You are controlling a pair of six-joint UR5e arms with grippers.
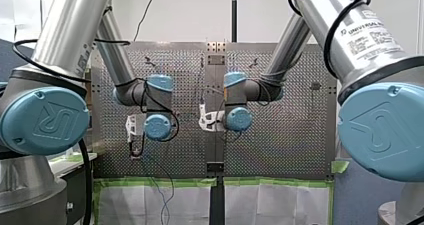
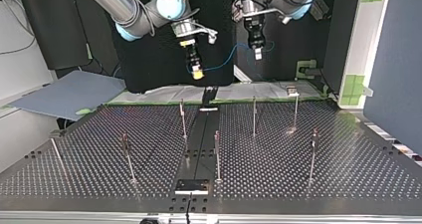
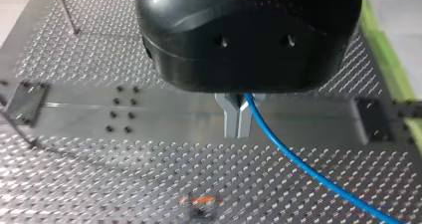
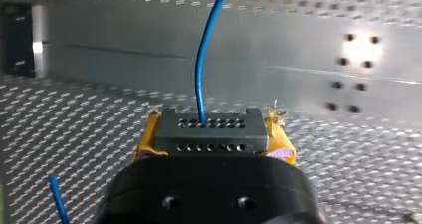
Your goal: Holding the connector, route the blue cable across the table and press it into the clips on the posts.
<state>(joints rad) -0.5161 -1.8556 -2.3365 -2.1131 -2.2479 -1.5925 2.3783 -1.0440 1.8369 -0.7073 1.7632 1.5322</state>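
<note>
In the right wrist view my right gripper (image 4: pixel 214 117) has its yellow pads (image 4: pixel 147 137) shut on a dark grey connector (image 4: pixel 209 134) with rows of holes. The blue cable (image 4: pixel 200 59) rises out of the connector. In the left wrist view the metal fingers of my left gripper (image 3: pixel 238 129) are shut on the blue cable (image 3: pixel 298 167), which trails away beside them. In the top view both grippers hang above the table's far edge, my right gripper (image 2: pixel 197 69) at the left and my left gripper (image 2: pixel 257 52) at the right. The cable (image 2: pixel 226 57) sags between them. Several thin posts (image 2: pixel 254 115) stand on the table below, and no cable touches them.
The perforated table (image 2: pixel 348 174) has a smooth centre rail (image 2: pixel 199 144). A black plate (image 2: pixel 191 186) sits at its near end and a black bracket (image 2: pixel 209 100) at its far end. A grey board (image 2: pixel 64 92) lies off the table's far left corner.
</note>
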